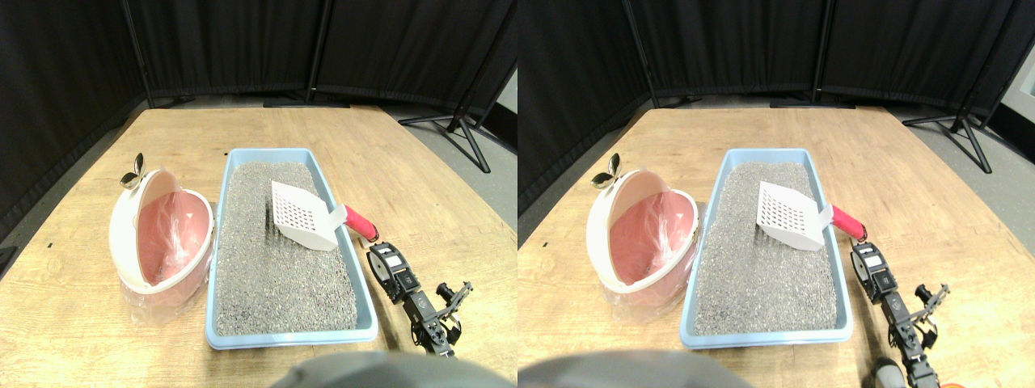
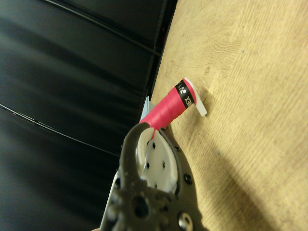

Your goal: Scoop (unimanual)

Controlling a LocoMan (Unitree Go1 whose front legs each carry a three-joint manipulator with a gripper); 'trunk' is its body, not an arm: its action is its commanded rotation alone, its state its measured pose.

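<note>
Wooden table (image 1: pixel 420 186) ringed by black curtains (image 1: pixel 234 40), pink bin (image 1: pixel 162 234) beside blue litter tray (image 1: pixel 364 299), scoop (image 1: pixel 311 214) propped on tray rim, gripper (image 1: pixel 378 252) near its red handle (image 2: pixel 166 108), jaw state unclear.

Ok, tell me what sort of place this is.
Probably a lab or test room rather than a home: black curtain panels on stands screen off a wooden table, where a blue litter tray, white scoop and pink bin are staged.

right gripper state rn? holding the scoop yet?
Right gripper: at the scoop's red handle, not visibly gripping it; open or shut cannot be told.
</note>
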